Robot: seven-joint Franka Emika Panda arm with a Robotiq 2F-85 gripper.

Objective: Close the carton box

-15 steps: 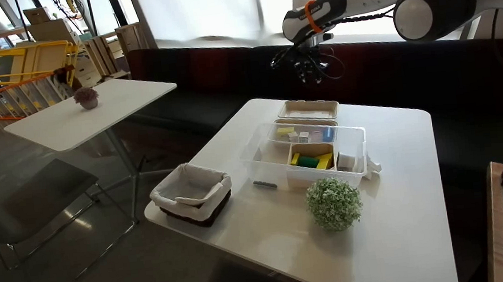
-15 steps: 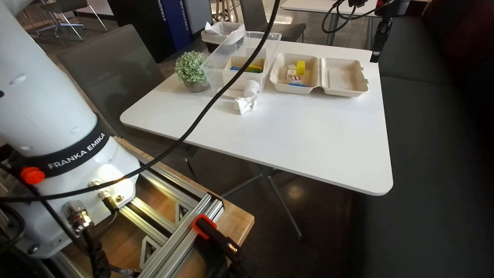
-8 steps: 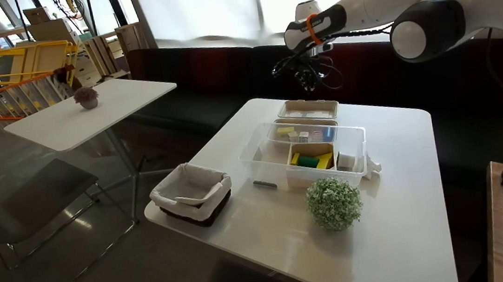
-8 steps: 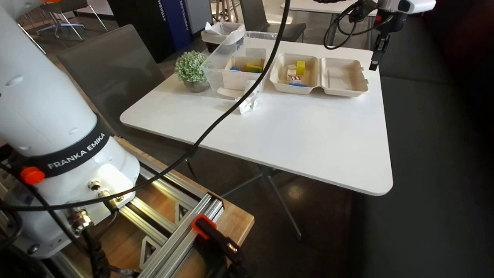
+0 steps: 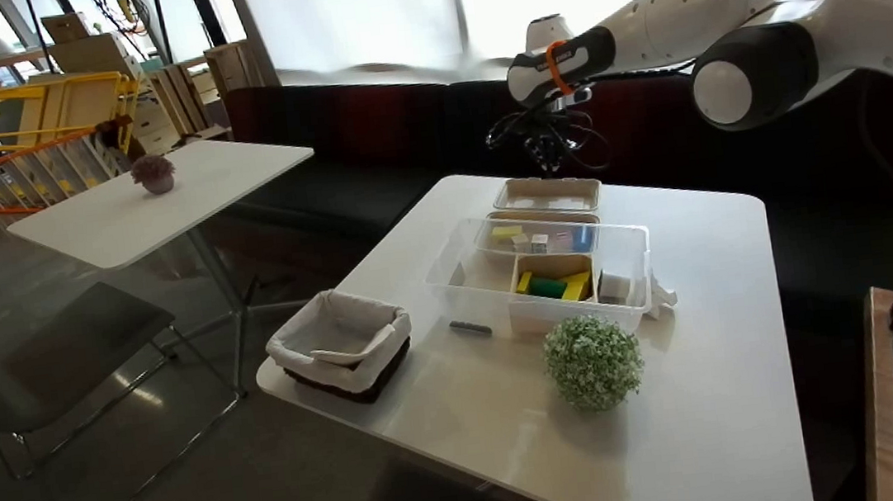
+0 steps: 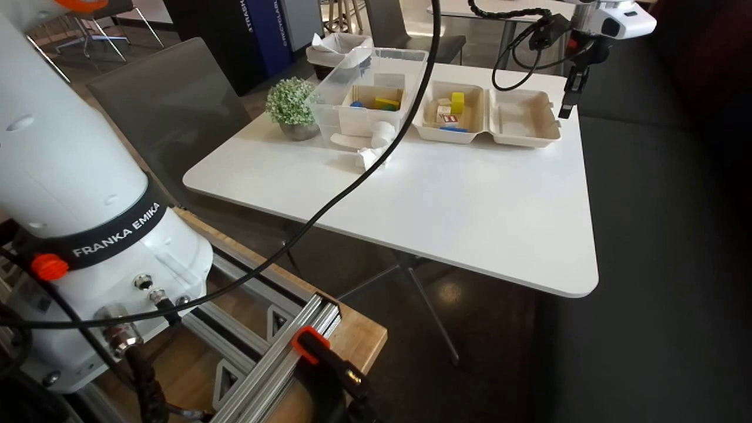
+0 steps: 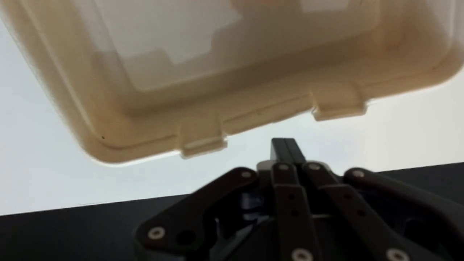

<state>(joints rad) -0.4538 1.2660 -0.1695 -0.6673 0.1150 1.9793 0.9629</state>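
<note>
The carton box point(image 6: 449, 136) lies open on the table, with yellow, white and blue small items in its base. Its beige lid point(image 6: 520, 120) is folded out flat towards the bench side; the lid also shows in an exterior view point(image 5: 548, 195). In the wrist view the lid point(image 7: 195, 101) fills the upper part, its two edge tabs facing my gripper. My gripper point(image 7: 288, 149) is shut and empty, fingertips pressed together. It hangs just outside the lid's tabbed edge, apart from it, in both exterior views point(image 6: 566, 110) point(image 5: 550, 166). Its exact height is hard to tell.
A clear plastic bin point(image 5: 467, 290) with a smaller box of yellow and green blocks stands beside the carton. A plant ball point(image 5: 594, 364), a lined basket point(image 5: 343, 336), a grey stick point(image 5: 470, 328) and crumpled white paper point(image 6: 369, 157) are on the table. The dark bench point(image 6: 640, 235) borders it.
My shut gripper has moved down towards the table, beside the lid's outer edge. The arm's links have lowered too. The carton box has not moved.
</note>
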